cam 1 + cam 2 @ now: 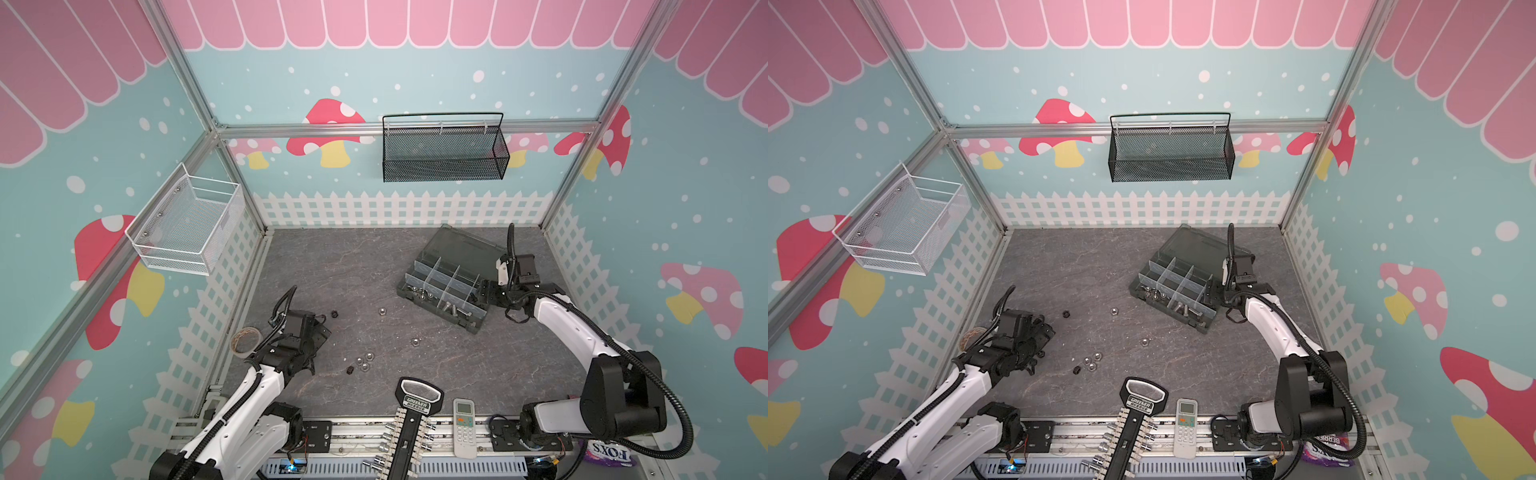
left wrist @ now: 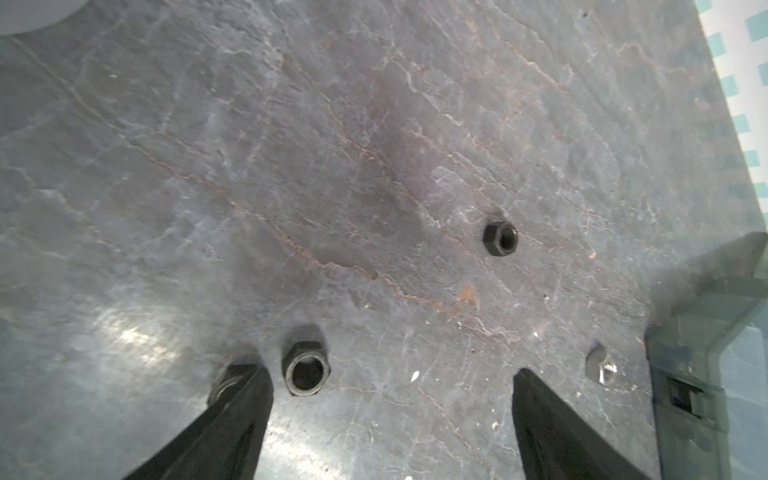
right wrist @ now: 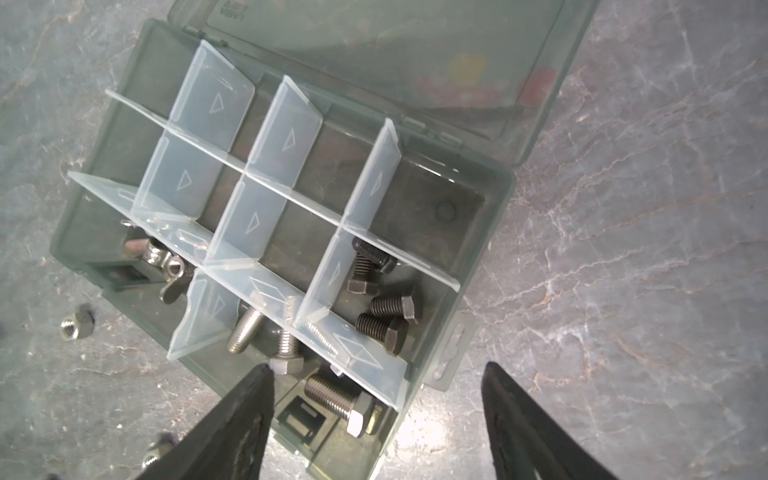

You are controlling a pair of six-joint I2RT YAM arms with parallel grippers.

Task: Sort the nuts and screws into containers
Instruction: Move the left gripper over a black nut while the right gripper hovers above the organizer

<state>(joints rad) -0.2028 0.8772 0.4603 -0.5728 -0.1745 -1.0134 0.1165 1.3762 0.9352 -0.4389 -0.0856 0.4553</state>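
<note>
Silver nuts [image 1: 382, 311] — five, black nuts [image 1: 333, 314] — two, in both top views

Black mesh basket [image 1: 444, 153]; white wire basket [image 1: 187, 224]; socket rack [image 1: 409, 436]; remote [image 1: 464, 428]

Five loose silver nuts [image 1: 381, 311], four loose black nuts [image 1: 333, 314], one organiser box [image 1: 461, 245], two wall baskets [image 1: 444, 162], one remote control [image 1: 464, 428]

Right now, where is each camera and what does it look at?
Both top views: high behind the robot, looking down at table, organiser box, left arm and right arm.
Left wrist: on that arm, past the open left gripper at black nuts.
Right wrist: past the open right gripper at screws in the box.
Shared: the box, in top and right wrist views.
</note>
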